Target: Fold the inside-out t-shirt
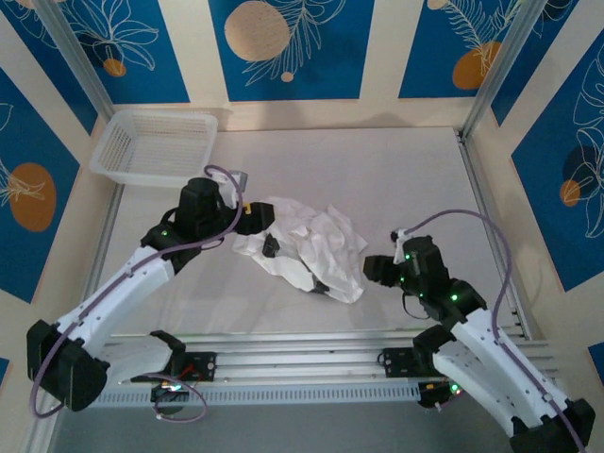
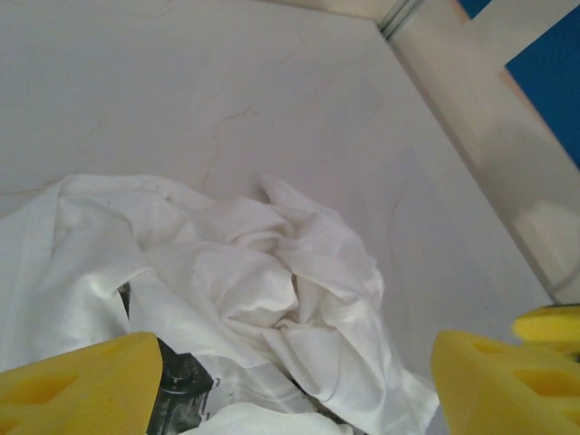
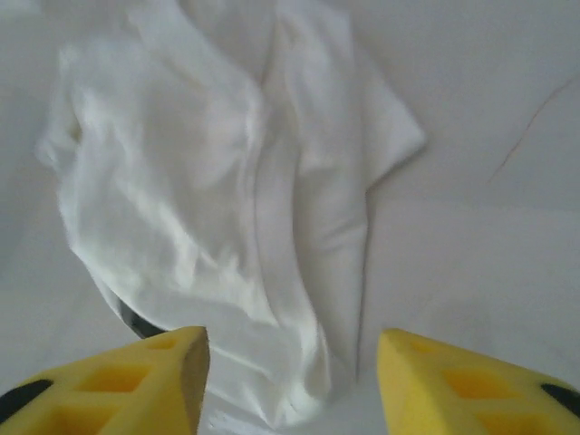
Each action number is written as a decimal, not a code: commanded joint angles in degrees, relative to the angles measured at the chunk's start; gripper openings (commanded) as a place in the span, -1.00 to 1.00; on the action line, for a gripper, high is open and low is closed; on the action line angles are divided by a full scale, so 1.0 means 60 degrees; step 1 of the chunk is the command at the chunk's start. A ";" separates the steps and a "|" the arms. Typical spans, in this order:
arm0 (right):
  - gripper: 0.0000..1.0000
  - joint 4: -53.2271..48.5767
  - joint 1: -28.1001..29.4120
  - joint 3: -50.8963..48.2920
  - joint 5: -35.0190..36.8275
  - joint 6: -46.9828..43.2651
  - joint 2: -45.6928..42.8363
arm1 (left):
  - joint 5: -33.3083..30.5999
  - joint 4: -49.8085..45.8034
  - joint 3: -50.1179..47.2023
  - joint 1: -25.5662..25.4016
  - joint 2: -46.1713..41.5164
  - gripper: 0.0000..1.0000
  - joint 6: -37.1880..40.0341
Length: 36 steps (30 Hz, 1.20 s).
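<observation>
At mid-worktop: shirt (image 1: 307,245), bunched in a wrinkled heap, well apart from basket (image 1: 156,146) at far left. Looks far from folded; needs spreading flat first. Left gripper (image 2: 294,390): jaws wide apart over the heap's left edge, clamping nothing. Right gripper (image 3: 290,381): jaws apart too, low at the heap's right edge, holding nothing. Risk from here: pinching several stacked layers at once, then dragging the whole bundle instead of opening it. Also possible: thin cloth slipping from a shallow pinch, or uneven pulls twisting it further.
</observation>
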 commanded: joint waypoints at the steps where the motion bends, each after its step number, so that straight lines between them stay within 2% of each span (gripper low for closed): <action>1: 0.06 0.0253 -0.0518 0.1546 -0.1030 0.0127 0.1504 | 0.0410 -0.0409 0.0539 0.0025 0.1027 0.56 0.0199; 4: 0.07 -0.0062 -0.0580 0.2828 -0.2142 -0.0007 0.3762 | 0.0358 -0.1199 0.1388 -0.0520 0.2154 0.56 0.0468; 7: 0.12 0.0304 -0.0521 0.3522 -0.3064 0.0043 0.5589 | -0.0662 -0.1757 0.2018 -0.1339 0.3119 0.55 0.0582; 9: 0.15 0.0504 -0.0412 0.3955 -0.3558 0.0210 0.6611 | -0.1044 -0.1890 0.2204 -0.1524 0.3629 0.50 0.0241; 11: 0.20 0.0658 -0.0226 0.4299 -0.3601 0.0286 0.7460 | -0.0824 -0.1473 0.2045 -0.1530 0.3895 0.41 -0.0102; 14: 0.26 0.1341 -0.0191 0.4331 -0.3160 0.0566 0.8382 | 0.0217 -0.0514 0.1819 -0.1544 0.4365 0.35 -0.0354; 17: 0.26 0.1581 -0.0257 0.4578 -0.2724 0.0608 0.9095 | 0.1284 -0.0710 0.2337 -0.1574 0.5469 0.33 -0.0304; 18: 0.21 0.1514 -0.0253 0.4766 -0.2782 0.0547 0.9274 | 0.1166 -0.0884 0.2431 -0.1626 0.5758 0.32 -0.0325; 19: 0.04 0.1408 -0.0257 0.4941 -0.2929 0.0453 0.9406 | 0.0949 -0.0925 0.2385 -0.1657 0.5872 0.30 -0.0363; 20: -0.24 0.1329 -0.0243 0.5057 -0.3063 0.0314 0.9486 | 0.0793 -0.0847 0.2256 -0.1665 0.5900 0.28 -0.0418; 21: -0.67 0.1163 -0.0257 0.5118 -0.2946 0.0226 0.9506 | 0.0526 -0.0834 0.2140 -0.1647 0.5866 0.25 -0.0527; 22: -0.96 0.0909 -0.0265 0.5075 -0.2570 0.0250 0.9410 | 0.0178 -0.0867 0.2026 -0.1621 0.5773 0.19 -0.0650; 23: -1.00 0.0781 -0.0293 0.4900 -0.2136 0.0276 0.9224 | -0.0050 -0.0843 0.1899 -0.1585 0.5657 0.14 -0.0747; 25: -1.00 0.0893 -0.0394 0.3969 -0.1154 0.0405 0.8422 | -0.0559 -0.0777 0.1631 -0.1466 0.5267 0.00 -0.1031; 28: -1.00 0.1260 -0.0609 0.2274 -0.0029 0.0597 0.7109 | -0.0584 -0.0757 0.1482 -0.1244 0.4851 -0.08 -0.1053; 31: -1.00 0.1199 -0.0935 0.1461 -0.0066 0.0453 0.6155 | -0.0658 -0.0860 0.1525 -0.1202 0.4518 -0.07 -0.0810; 33: -0.97 0.0930 -0.0975 0.1571 -0.0277 0.0224 0.5724 | -0.0822 -0.0897 0.1579 -0.1181 0.4420 0.00 -0.0718; 35: -0.69 0.0816 -0.0832 0.1999 -0.0894 -0.0032 0.5421 | -0.0959 -0.0998 0.1794 -0.1138 0.4571 0.05 -0.0583; 36: -0.44 0.0884 -0.0666 0.2256 -0.1393 -0.0113 0.5337 | -0.0971 -0.1092 0.1975 -0.1109 0.4778 0.05 -0.0496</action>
